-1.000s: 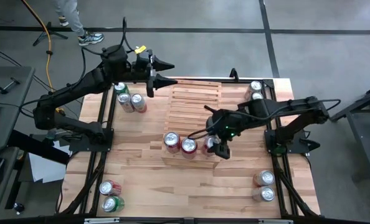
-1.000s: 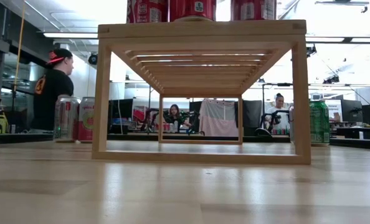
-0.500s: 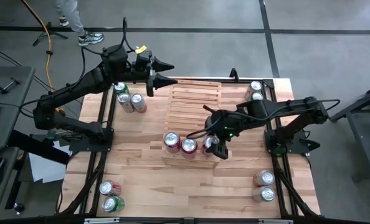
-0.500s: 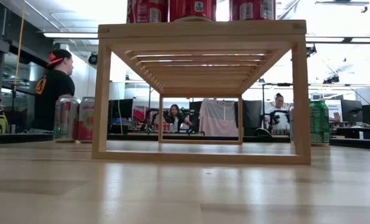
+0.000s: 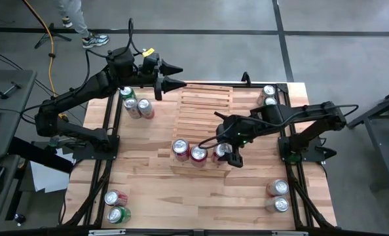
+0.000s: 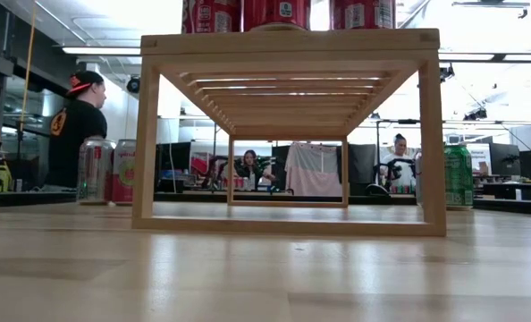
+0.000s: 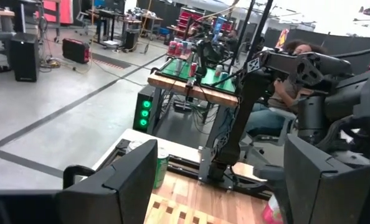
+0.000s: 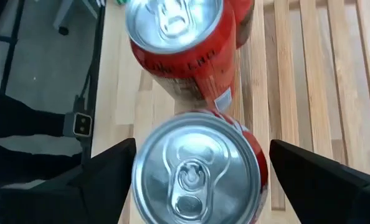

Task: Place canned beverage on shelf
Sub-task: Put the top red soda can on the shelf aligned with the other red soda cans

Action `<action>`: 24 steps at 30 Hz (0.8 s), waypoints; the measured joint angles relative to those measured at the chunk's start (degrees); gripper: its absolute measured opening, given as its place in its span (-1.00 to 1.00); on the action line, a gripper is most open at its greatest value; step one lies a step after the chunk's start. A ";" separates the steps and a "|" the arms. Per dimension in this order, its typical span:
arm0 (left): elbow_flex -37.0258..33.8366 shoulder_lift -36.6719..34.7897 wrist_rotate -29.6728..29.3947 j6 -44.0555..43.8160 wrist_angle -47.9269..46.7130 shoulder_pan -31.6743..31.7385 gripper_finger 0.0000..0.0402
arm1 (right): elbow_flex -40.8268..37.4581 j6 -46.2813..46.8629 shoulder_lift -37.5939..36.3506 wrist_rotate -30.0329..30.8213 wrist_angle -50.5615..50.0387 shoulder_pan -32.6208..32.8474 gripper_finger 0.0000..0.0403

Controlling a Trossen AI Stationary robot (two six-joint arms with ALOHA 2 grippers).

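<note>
The pale-wood slatted shelf (image 5: pixel 204 108) stands mid-table. Three red cans stand upright in a row on its near tier: (image 5: pixel 180 148), (image 5: pixel 198 154) and the right-hand one (image 5: pixel 221 150). My right gripper (image 5: pixel 230 156) slants down over that right-hand can (image 8: pixel 197 168), open, with one finger on each side of it. The neighbouring can (image 8: pixel 179 43) stands just beyond. My left gripper (image 5: pixel 175 75) hovers level and open over the table's far left, with nothing between its fingers (image 7: pixel 219 193). In the low view the cans' bases (image 6: pixel 279 13) show on the shelf's top board (image 6: pixel 288 42). My right gripper comes slanting from above with its fingers around the right-hand can's upper wall. A gap shows beside one finger (image 8: pixel 309 180). Whether the other finger (image 8: pixel 104 180) touches the can I cannot tell. The can stands upright on the shelf's slats (image 8: pixel 334 74).
Loose cans stand in the table's corners: far left (image 5: pixel 134 105), far right (image 5: pixel 268 95), near left (image 5: pixel 114 204) and near right (image 5: pixel 278 195). Black frame rails run along both table sides. People sit and stand in the room beyond (image 6: pixel 78 125).
My right gripper's fingers have spread a little around the right-hand can, which stays standing on the shelf. Neither arm has shifted its place.
</note>
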 joint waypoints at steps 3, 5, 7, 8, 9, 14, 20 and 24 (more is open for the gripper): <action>0.00 0.00 -1.69 -0.02 0.00 -0.02 0.20 | 0.20 -0.67 -0.44 -0.15 0.12 0.00 0.76; 0.00 0.00 -2.52 -0.02 -0.01 -0.02 0.20 | 1.05 -1.02 -0.68 -0.46 0.14 0.00 0.76; 0.00 0.00 -2.69 -0.02 0.00 0.04 0.20 | 2.44 -1.06 -0.88 -0.57 0.26 0.00 0.76; 0.00 0.00 -2.73 -0.01 -0.01 0.04 0.20 | 3.29 -1.44 -0.91 -0.57 0.22 -0.03 0.76; 0.00 0.00 -2.75 0.02 0.00 0.04 0.20 | 4.21 -1.91 -0.91 -0.57 0.24 -0.04 0.76; 0.00 0.00 -2.81 0.03 -0.02 0.04 0.20 | 9.17 -4.09 -0.91 0.84 0.28 -0.11 0.76; 0.00 -0.42 6.49 3.26 -2.30 0.02 0.20 | 14.62 -4.21 -0.93 3.28 -1.84 -0.10 0.76; 0.02 -2.36 14.02 6.09 -6.03 -0.76 0.10 | 16.17 -2.70 -1.37 6.03 -9.40 1.02 0.64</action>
